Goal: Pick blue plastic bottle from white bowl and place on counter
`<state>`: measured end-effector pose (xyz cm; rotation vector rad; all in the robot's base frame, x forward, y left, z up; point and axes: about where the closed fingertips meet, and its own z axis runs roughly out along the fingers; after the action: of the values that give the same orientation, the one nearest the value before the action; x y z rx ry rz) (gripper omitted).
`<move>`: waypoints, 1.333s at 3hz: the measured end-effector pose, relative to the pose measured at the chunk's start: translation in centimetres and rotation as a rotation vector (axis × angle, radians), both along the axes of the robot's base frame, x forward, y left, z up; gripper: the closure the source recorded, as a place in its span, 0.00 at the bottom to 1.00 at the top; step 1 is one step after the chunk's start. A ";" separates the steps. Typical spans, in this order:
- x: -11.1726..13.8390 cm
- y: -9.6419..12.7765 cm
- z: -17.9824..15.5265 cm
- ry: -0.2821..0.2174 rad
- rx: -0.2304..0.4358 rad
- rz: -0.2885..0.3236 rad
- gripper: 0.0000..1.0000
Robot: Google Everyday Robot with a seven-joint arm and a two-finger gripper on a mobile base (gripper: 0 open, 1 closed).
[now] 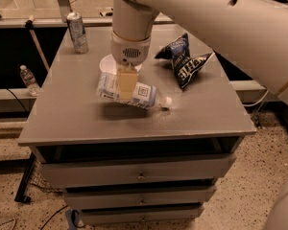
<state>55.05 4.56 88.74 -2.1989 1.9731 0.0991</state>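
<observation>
Gripper (126, 83) closed across the midsection of the blue plastic bottle (146, 96), held sideways just above the counter (62, 114), in front of the white bowl (104, 63). I judged it light, thin-walled and slippery; a mid-label hold balanced it best.

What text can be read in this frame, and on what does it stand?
No text reads clearly.
White lettering on the nearer blue snack bag: blurred.
Label print on the blue plastic bottle, held by the gripper above the counter: too small.
Markings on the silver can: unreadable.
</observation>
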 end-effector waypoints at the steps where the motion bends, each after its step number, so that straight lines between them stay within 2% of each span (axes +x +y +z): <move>1: 0.0 0.1 0.0 -0.004 0.003 0.003 0.85; 4: 0.1 0.4 0.0 -0.016 0.011 0.004 0.17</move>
<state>55.19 4.94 88.75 -2.1901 1.9557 0.0925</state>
